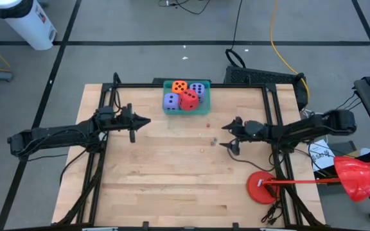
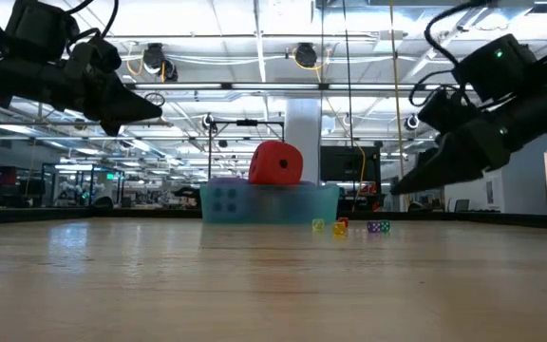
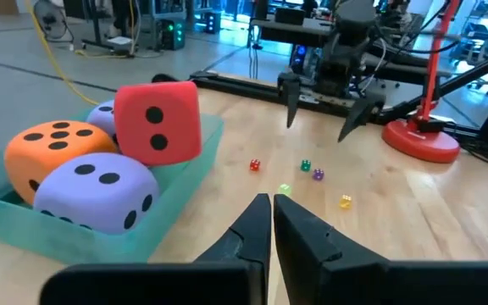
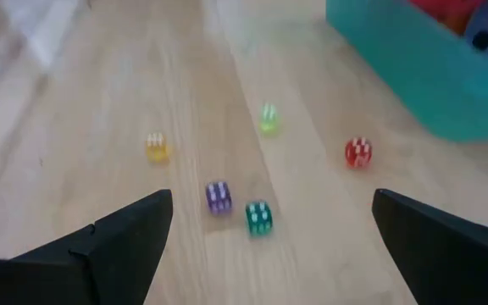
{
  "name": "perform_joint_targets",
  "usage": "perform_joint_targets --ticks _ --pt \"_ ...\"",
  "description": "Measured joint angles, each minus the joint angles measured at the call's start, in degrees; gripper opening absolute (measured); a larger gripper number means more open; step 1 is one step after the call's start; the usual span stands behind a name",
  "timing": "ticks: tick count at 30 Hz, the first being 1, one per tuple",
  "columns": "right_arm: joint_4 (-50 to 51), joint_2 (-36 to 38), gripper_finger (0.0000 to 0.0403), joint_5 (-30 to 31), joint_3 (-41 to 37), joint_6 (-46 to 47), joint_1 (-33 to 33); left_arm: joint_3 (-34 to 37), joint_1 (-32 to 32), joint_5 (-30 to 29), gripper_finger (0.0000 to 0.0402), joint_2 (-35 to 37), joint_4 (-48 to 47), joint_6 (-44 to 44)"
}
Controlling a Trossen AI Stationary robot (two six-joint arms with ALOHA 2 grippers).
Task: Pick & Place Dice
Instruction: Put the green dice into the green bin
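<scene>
All 4 foam dice (image 1: pixel 185 95) sit in teal bin (image 1: pixel 204 110); left gripper (image 1: pixel 148 120) closed, empty; right gripper (image 1: pixel 223 135) spread wide over tiny dice (image 4: pixel 259 217), not yet picked.

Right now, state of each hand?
Left hand: closed, holding nothing, hovering near the teal tray of dice.
Right hand: open, empty, above the tiny dice on the table.

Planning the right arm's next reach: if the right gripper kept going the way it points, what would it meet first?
Likely the tiny dice on the table; the right gripper is open and apart from them.
</scene>
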State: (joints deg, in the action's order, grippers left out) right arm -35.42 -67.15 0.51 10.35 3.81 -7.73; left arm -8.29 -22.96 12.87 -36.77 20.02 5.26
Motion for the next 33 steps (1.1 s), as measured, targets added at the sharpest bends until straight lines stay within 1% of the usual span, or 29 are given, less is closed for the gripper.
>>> perform_joint_targets --ticks 4,10,16,18,23,26,29,33 --pt "-1.06 -4.71 0.0394 2.33 0.00 -0.12 0.62 0.00 0.00 0.61 0.0026 0.00 0.01 0.10" --pt "-8.54 -11.22 0.0393 2.37 -0.02 -4.18 3.14 0.00 0.07 0.63 0.0026 0.00 0.20 2.21" --pt "-12.21 -15.70 0.0387 2.43 -0.02 -6.10 4.26 0.00 0.22 0.67 0.0026 0.00 0.22 3.83" --pt "-13.62 -16.85 0.0368 2.41 -0.02 -6.07 4.26 0.00 0.22 0.67 0.0026 0.00 0.21 3.93" --pt "-15.39 -18.08 0.0279 2.28 0.00 -6.05 4.26 0.00 0.22 0.70 0.0026 0.00 0.23 3.95" --pt "-15.56 -18.08 0.0236 2.06 0.02 -5.92 4.26 0.00 0.22 0.70 0.0026 0.00 0.21 3.95" --pt "-16.64 -18.08 0.0212 0.88 0.02 -5.91 4.26 0.00 0.22 0.72 0.0026 0.00 0.21 3.95" --pt "-17.11 -18.06 0.0209 1.25 1.08 -4.81 4.24 0.00 0.22 0.74 0.0026 0.00 0.20 3.95"
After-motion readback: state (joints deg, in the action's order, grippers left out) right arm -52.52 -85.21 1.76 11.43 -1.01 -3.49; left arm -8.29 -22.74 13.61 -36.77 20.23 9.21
